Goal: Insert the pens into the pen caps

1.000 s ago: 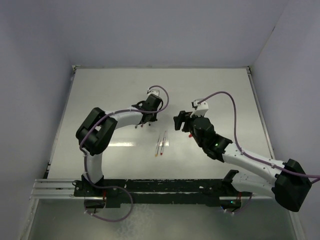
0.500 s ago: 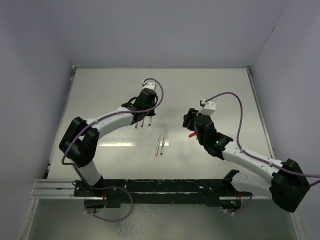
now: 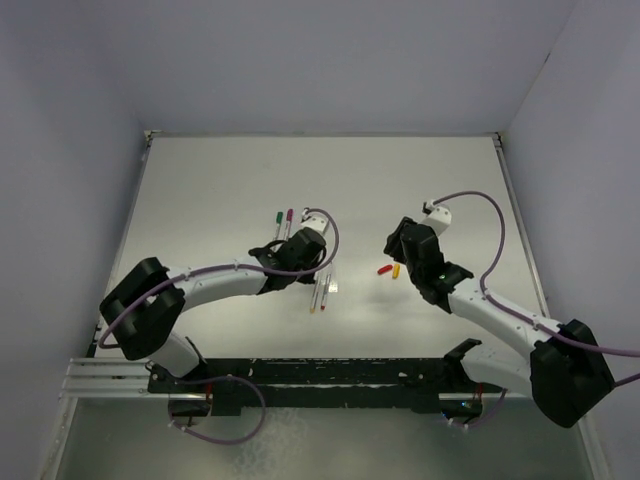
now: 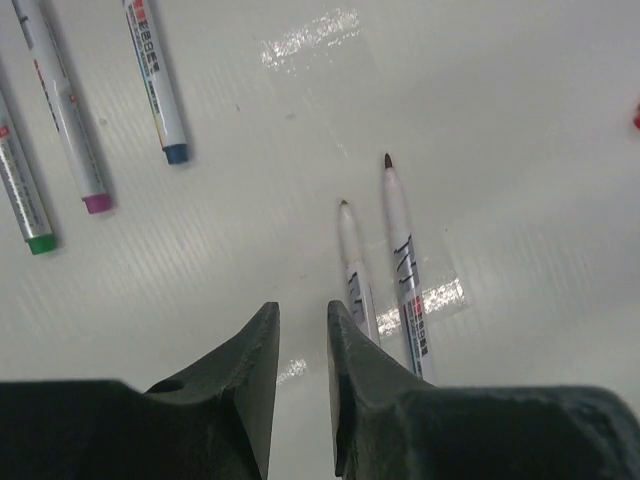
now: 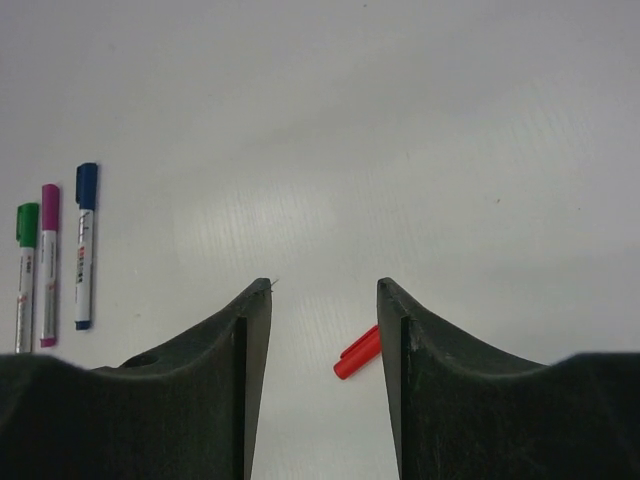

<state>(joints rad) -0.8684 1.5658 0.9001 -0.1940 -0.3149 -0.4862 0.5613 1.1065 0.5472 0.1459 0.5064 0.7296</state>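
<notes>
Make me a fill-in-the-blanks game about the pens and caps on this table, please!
1. Three capped pens lie side by side: green, purple and ____.
2. ____ uncapped pens lie just ahead of the left fingers.
3. The loose cap showing between the right fingers is ____.
Missing words: blue, two, red.

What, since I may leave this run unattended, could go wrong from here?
1. The two uncapped pens lie side by side just ahead of the left gripper, whose gap is narrow; it may nudge one or catch both.
2. The red cap sits off-centre beside one finger of the open right gripper, with the yellow cap close by; closing could flick either away.
</notes>
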